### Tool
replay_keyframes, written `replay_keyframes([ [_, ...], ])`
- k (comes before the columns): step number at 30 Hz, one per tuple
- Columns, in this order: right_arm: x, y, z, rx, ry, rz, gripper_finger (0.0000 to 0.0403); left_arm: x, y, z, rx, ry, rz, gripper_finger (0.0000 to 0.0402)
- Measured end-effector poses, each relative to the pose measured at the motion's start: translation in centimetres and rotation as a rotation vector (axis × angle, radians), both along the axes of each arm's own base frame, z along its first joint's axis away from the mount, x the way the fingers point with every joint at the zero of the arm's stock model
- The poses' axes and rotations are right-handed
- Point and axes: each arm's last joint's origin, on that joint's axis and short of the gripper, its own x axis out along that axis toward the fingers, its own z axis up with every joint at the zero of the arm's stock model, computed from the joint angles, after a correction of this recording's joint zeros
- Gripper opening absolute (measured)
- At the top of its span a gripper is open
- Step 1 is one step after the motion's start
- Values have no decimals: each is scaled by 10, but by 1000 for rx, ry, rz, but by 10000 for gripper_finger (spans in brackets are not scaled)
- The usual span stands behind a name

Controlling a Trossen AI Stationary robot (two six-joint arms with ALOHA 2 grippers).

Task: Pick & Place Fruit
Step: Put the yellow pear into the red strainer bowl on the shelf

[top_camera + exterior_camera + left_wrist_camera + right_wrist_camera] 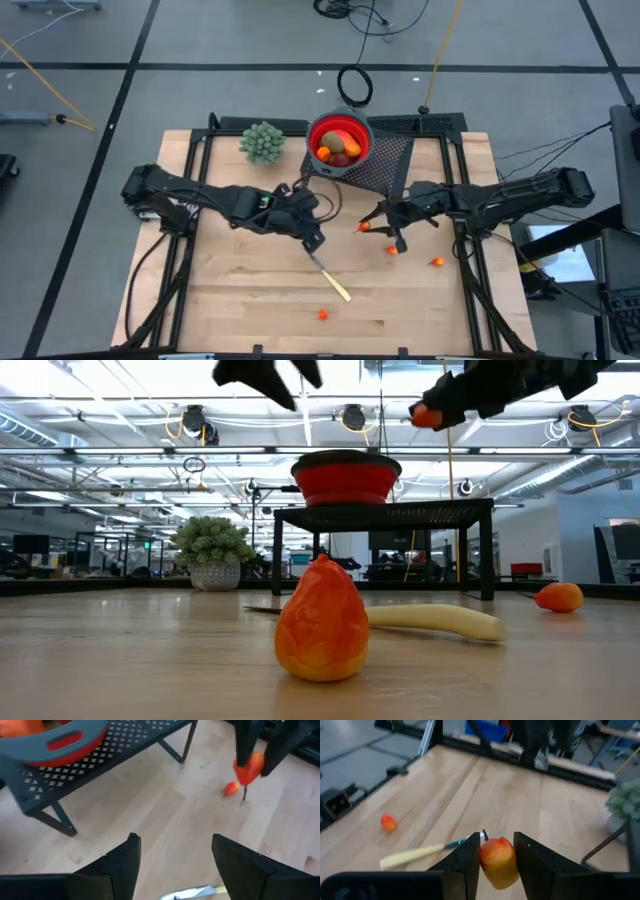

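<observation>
My right gripper (497, 841) is shut on a small orange-red fruit piece (498, 862) and holds it high above the table, in front of the bowl's stand (366, 225). My left gripper (175, 855) hangs open in the air over the table's middle (312, 238), above the knife's blade end, touching nothing. The red bowl with a grey rim (338, 140) sits on a black perforated stand (385, 160) and holds brown, red and orange fruit (338, 150). Loose orange pieces lie on the table (393, 249), (437, 262), (322, 314). My right gripper pinches the orange-red piece's upper part (496, 849) between its two fingers. The fingers come slanting down from the table's right side. The piece is lifted clear and sticks out past the fingertips (427, 415).
A slim knife with a pale handle (330, 278) lies on the table in front of the left gripper. A potted green plant (262, 142) stands left of the bowl. The stand's legs (278, 555) rise from the far middle. Bare wood shows at the near left.
</observation>
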Motion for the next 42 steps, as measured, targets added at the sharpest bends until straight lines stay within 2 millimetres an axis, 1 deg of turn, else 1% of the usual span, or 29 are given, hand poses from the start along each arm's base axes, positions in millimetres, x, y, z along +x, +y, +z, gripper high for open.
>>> replay_keyframes([
  [6, -10, -4, 15, 32, -83, -20, 107, -30, -3, -1, 6, -28, 50, 243],
  [10, -18, -6, 26, 59, -138, -33, 107, -42, -5, -1, 8, -109, 43, 243],
  [13, -25, -8, 34, 121, -170, -32, 107, -46, -4, -4, 10, -159, 21, 243],
  [20, -35, -13, 58, 413, -292, -8, 106, -55, -2, -17, 29, -224, -19, 243],
  [25, -40, -21, 71, 632, -363, -39, 106, -60, 0, -24, 31, -255, -29, 243],
  [27, -41, -24, 77, 716, -400, -45, 107, -61, 0, -27, 36, -241, -31, 243],
  [37, -50, -43, 95, 1196, -468, -54, 108, -60, -1, -27, 76, -225, -81, 243],
  [40, -52, -48, 98, 1304, -479, -43, 109, -60, -1, -27, 81, -223, -87, 243],
  [42, -54, -50, 100, 1334, -494, -37, 109, -60, -1, -27, 80, -222, -89, 243],
])
